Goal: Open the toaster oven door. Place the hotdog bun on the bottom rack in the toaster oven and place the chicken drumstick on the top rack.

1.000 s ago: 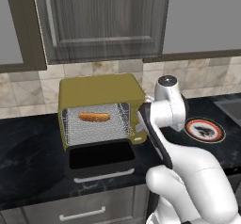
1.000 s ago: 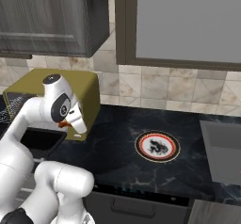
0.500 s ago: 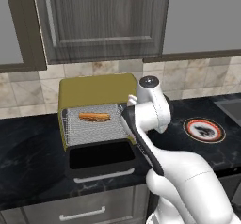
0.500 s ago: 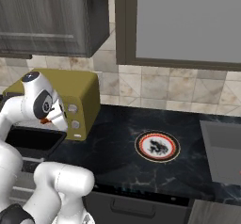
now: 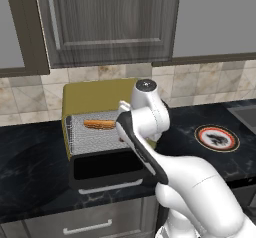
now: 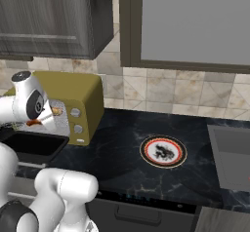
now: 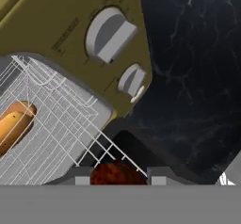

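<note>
The mustard-yellow toaster oven (image 5: pixel 95 94) (image 6: pixel 78 87) (image 7: pixel 56 25) stands on the black counter. The toaster oven door (image 5: pixel 107 169) (image 6: pixel 29 145) hangs folded down and open. Inside, the orange-tan hotdog bun (image 5: pixel 99 124) (image 7: pixel 12 124) lies on a wire rack; which rack I cannot tell. My gripper (image 7: pixel 120 177) is at the right front of the oven mouth, just left of the knobs (image 7: pixel 110 35). It is shut on the reddish-brown chicken drumstick (image 7: pixel 113 171), of which just the top shows between the fingertips. In the left base view my arm hides the hand.
A round red-rimmed plate (image 5: pixel 216 138) (image 6: pixel 163 151) lies on the counter right of the oven. A sink basin (image 6: pixel 229 158) sits at the far right. Wall cabinets hang above the oven, and the open door ends short of the counter's front edge.
My arm has swung left from beside the oven's right side to its open front, carrying the drumstick. The bun, door and plate have stayed put.
</note>
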Controlling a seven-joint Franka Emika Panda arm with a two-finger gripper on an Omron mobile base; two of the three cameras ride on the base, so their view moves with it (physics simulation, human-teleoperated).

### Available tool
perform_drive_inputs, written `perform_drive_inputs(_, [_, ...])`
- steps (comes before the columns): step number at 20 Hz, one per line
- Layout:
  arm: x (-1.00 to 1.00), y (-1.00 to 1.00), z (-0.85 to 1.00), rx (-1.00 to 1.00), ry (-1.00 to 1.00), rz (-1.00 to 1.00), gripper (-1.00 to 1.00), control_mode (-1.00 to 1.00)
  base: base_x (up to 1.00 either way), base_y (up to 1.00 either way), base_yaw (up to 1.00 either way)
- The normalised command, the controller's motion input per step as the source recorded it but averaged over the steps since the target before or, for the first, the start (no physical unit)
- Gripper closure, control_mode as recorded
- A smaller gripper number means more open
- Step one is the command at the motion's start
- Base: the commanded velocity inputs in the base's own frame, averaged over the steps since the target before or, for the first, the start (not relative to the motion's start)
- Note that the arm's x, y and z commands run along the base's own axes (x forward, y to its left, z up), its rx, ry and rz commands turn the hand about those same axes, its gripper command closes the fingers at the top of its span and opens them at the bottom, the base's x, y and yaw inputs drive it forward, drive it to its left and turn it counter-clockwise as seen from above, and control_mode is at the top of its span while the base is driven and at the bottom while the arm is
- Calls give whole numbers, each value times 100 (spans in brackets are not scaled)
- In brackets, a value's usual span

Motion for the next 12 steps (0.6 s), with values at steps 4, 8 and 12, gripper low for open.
perform_drive_inputs(4, [15,58,4,3,0,0,100,-100,0,0,0])
perform_drive_inputs(8, [11,53,0,6,1,0,100,-100,0,0,0])
perform_drive_inputs(12, [11,48,-2,7,8,4,100,-100,0,0,0])
